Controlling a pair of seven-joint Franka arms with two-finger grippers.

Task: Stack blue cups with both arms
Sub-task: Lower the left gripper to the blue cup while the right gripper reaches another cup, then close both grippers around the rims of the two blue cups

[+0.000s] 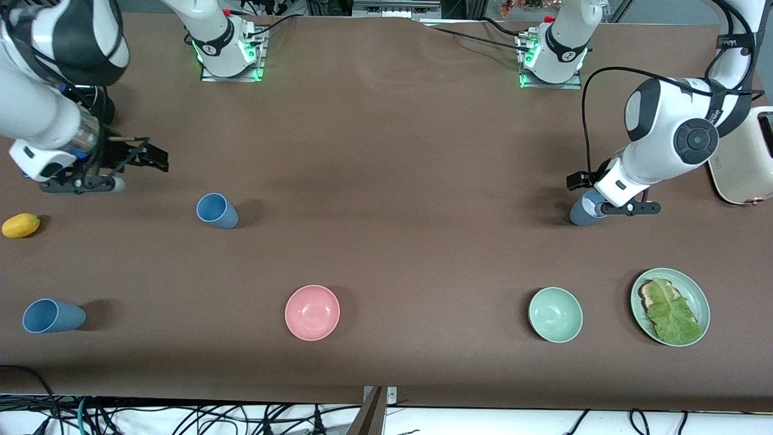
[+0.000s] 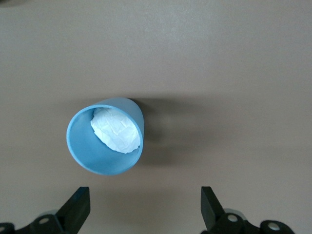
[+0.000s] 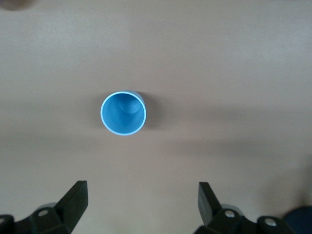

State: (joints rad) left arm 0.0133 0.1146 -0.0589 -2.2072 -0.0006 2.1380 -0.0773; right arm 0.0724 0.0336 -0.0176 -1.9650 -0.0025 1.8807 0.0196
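Over the bench (image 1: pixel 386 151), your left end effector (image 2: pixel 145 197) hangs spread above the greyer blue cup (image 2: pixel 105 141) near that arm's end edge, your right end effector (image 3: pixel 141 195) spread near a mid blue cup (image 3: pixel 123 113) toward its own end; descending off-centre could topple either.

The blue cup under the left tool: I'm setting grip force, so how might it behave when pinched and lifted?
The blue cup looks like thin matte plastic, so probably light and slightly squeezable. Its tapered wall might slip upward through the fingers. The white wad inside may shift or fall out if tilted. The left tool is open.
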